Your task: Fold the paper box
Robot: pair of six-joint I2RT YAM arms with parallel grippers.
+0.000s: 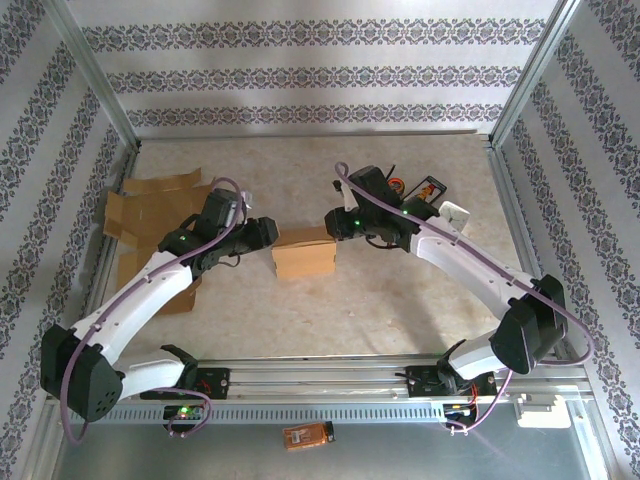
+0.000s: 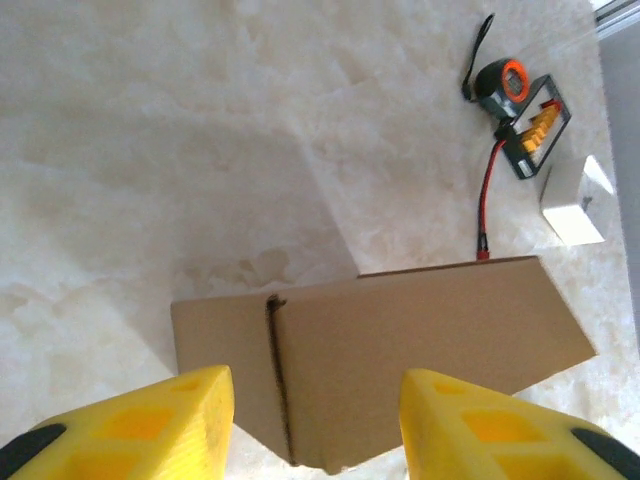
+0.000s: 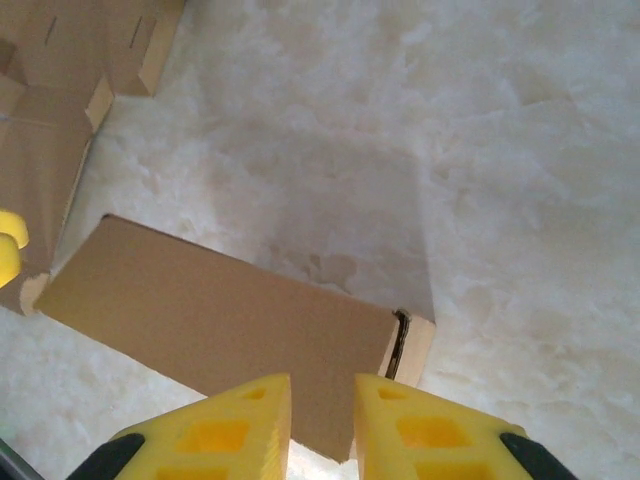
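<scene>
The paper box (image 1: 304, 258) sits closed near the middle of the table (image 1: 400, 300), a small brown cardboard block lying on its side between your two arms. In the left wrist view the box (image 2: 400, 350) shows a dark seam running down its face, close to its left end. In the right wrist view the box (image 3: 230, 330) lies slantwise, with a slight gap at its right end where a flap meets the side.

Your left gripper (image 1: 262, 235) is just beside the box's left end. In its own camera the left gripper (image 2: 315, 420) has its yellow fingers (image 2: 130, 425) well apart, clamped on nothing, with the box's near corner showing between them.

Your right gripper (image 1: 335, 222) is at the box's upper right corner. In its own camera the right gripper (image 3: 322, 425) has its fingers (image 3: 215, 435) a narrow gap apart, with cardboard showing through the gap. You cannot tell from here whether they touch the box.

To the left, behind your left arm, flat cardboard sheets (image 1: 150, 215) lie against the table's edge. They also show at the top left of the right wrist view (image 3: 60, 60).

Toward the far right of the table lie a tape measure (image 2: 500, 80), a black frame (image 2: 535, 128) holding yellow pieces, a red cable (image 2: 488, 190) and a small white block (image 2: 575, 198), all well apart from the box.
</scene>
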